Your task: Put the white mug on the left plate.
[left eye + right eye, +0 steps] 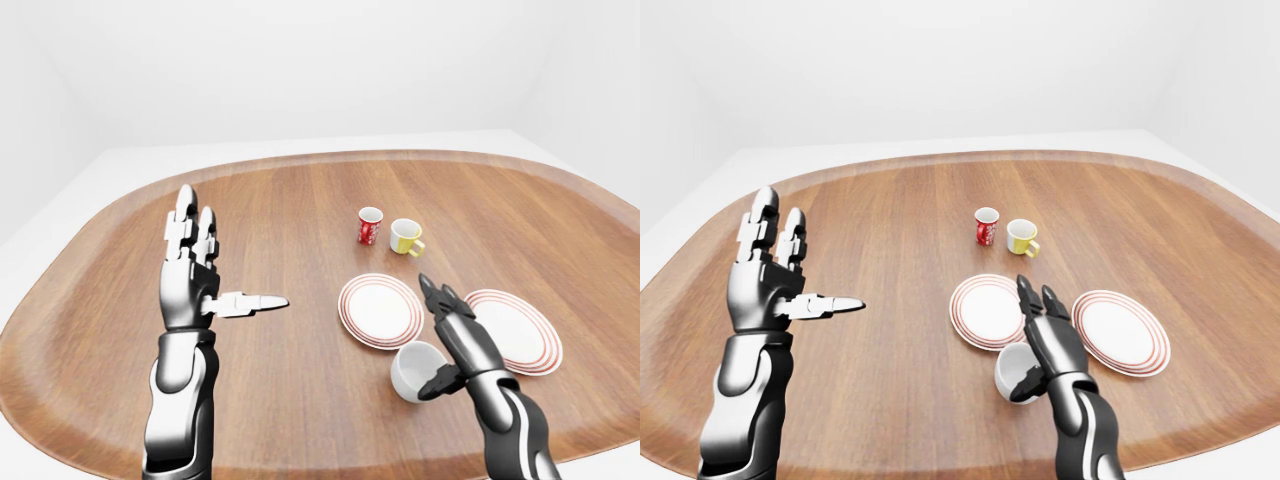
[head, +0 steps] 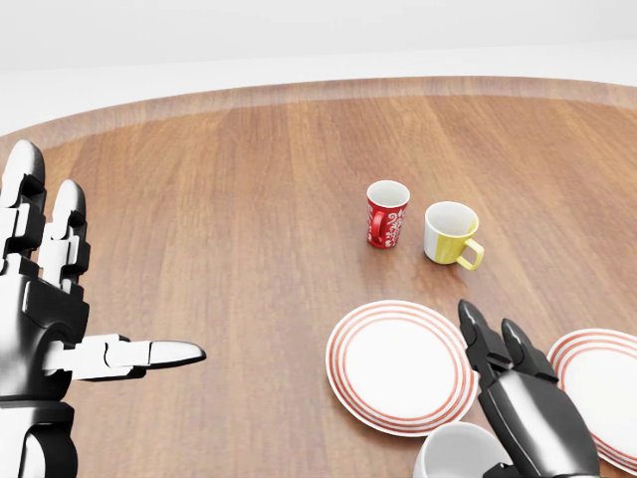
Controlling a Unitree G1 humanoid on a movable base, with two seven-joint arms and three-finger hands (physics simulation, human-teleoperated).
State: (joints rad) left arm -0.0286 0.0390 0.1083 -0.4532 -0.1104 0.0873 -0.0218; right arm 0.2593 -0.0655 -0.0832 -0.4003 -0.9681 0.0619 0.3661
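The white mug (image 1: 416, 369) is standing upright on the table (image 1: 300, 220), not yet on the left plate (image 1: 380, 310), just under the right hand (image 1: 455, 335) whose spread fingers (image 1: 433, 297) are gripping nothing.

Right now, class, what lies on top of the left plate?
Nothing: the left plate is bare. The white mug sits beside it on the table, under the open right hand.
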